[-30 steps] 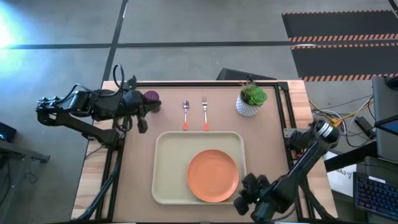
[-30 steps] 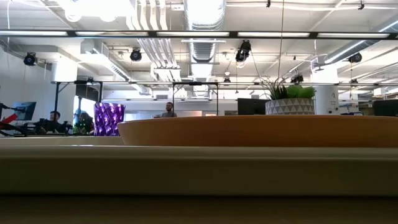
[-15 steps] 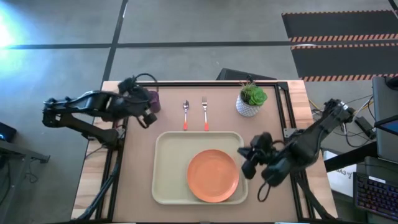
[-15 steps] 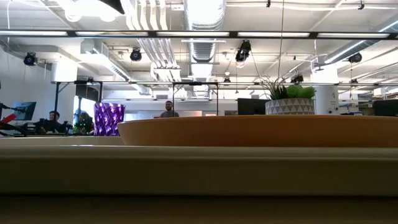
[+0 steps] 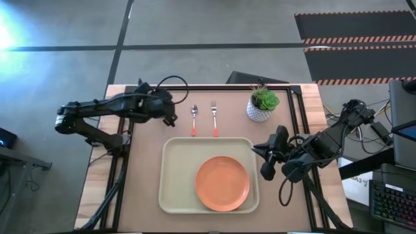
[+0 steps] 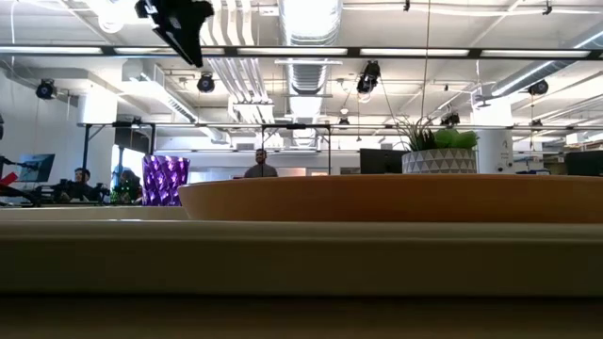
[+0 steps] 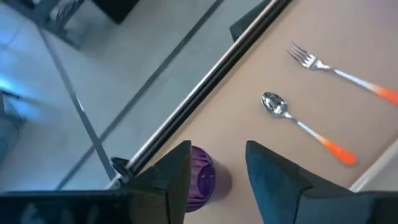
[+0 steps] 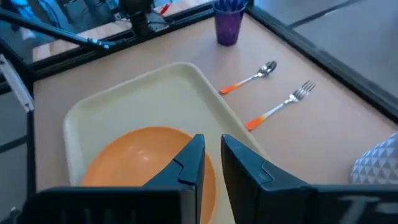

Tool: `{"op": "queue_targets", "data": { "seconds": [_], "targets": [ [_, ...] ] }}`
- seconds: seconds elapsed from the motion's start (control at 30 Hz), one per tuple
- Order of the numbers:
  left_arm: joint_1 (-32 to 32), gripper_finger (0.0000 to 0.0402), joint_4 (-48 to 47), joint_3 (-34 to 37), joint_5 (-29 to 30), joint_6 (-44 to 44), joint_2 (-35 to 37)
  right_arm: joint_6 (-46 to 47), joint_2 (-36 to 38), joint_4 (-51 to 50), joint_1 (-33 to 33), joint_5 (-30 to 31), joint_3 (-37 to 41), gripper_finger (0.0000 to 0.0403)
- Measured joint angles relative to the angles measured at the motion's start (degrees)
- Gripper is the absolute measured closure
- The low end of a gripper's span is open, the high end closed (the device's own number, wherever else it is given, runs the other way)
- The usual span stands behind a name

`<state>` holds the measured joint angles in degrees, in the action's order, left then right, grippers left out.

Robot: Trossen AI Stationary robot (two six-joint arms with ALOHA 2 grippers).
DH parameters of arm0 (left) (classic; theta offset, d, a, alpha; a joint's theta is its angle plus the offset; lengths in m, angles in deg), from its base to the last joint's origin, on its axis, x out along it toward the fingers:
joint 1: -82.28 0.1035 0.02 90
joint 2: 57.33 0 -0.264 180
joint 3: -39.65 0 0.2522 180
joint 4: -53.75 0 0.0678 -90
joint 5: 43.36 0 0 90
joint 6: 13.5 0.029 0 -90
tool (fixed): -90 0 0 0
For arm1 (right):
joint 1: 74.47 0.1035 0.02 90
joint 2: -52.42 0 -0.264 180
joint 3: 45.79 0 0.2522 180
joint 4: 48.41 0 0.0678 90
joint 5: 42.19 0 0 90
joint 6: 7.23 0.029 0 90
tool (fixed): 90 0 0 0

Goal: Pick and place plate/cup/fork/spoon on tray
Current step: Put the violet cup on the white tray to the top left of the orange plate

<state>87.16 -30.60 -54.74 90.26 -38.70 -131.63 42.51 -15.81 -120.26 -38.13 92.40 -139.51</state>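
The purple cup [image 7: 202, 180] stands upright on the table near its far left corner and also shows in the low view [image 6: 165, 181]. My left gripper [image 7: 217, 149] hovers open above it [image 6: 184, 38], touching nothing. The spoon [image 5: 194, 119] and the fork [image 5: 214, 117] lie side by side on the table beyond the tray's far rim. The orange plate [image 5: 222, 183] lies flat in the cream tray [image 5: 179, 159]. My right gripper [image 5: 263, 162] hangs just off the tray's right rim, its fingers [image 8: 212, 140] a narrow gap apart with nothing between them.
A white pot with a green plant [image 5: 262, 104] stands at the table's far right. A black rail [image 5: 214, 86] runs along the far edge. The tray's left third is bare. People sit far back in the room behind the table.
My left gripper has swung toward the table's right, from beside the cup to over it, and now shows high in the low view. My right gripper has travelled from the near edge toward the far edge, to beside the tray's right rim. Nothing on the table has moved.
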Motion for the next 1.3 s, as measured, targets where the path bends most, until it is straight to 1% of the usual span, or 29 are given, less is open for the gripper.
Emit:
{"op": "queue_targets", "data": {
  "seconds": [0.1,0.2,0.3,0.37,0.53,0.6,0.7,0.83,0.93,1.0,1.13,1.3],
  "targets": [
    [0.12,0.0265,0.9,-0.3,0.12,-3.59,-1.14,-2.35,0.22,0.05,0.0,6.58,0.0,0.0358],
    [0.08,0.0265,1.16,-0.3,-0.17,-4.37,-1.47,-8.71,0.39,-0.04,-0.02,14.58,-0.36,0.0358],
    [0.11,0.0265,0.77,-0.3,-4.08,-4.03,-1.14,-12.57,0.35,0.24,-0.02,18.14,-2.15,0.0358],
    [0.08,0.0265,-0.35,-0.22,-7.1,-3.06,-0.54,-13.69,0.35,0.38,0.0,18.49,-3.55,0.0358],
    [1.02,0.0265,-8.61,0.54,-7.56,-2.86,0.15,-17.58,0.35,0.31,0.0,17.75,-5.91,0.0358],
    [2.31,0.0265,-9.83,0.86,-9.52,-2.92,0.2,-17.84,0.35,0.36,0.0,16.28,-6.62,0.0358],
    [5.29,0.0265,-9.58,1.68,-14.69,-1.46,0.02,-17.85,0.35,0.35,0.0,15.33,-6.93,0.0358],
    [9.57,0.0265,-9.58,2.74,-16.85,1.49,-1.45,-17.53,0.35,0.33,0.0,14.93,-6.93,0.0358],
    [13.33,0.0265,-9.22,3.94,-22.28,3.39,-1.82,-17.16,0.35,0.45,0.0,14.93,-6.93,0.0358],
    [15.72,0.0265,-9.02,5.27,-24.74,5.48,-2.09,-16.41,0.35,0.49,0.0,14.86,-6.93,0.0358],
    [19.8,0.0265,-8.52,6.95,-25.57,8.67,-2.71,-15.8,0.35,0.51,0.0,13.77,-6.93,0.0358],
    [23.58,0.0265,-4.44,8.39,-28.41,10.87,-3.68,-15.71,0.33,0.54,0.0,13.37,-6.93,0.0358]
  ]
}}
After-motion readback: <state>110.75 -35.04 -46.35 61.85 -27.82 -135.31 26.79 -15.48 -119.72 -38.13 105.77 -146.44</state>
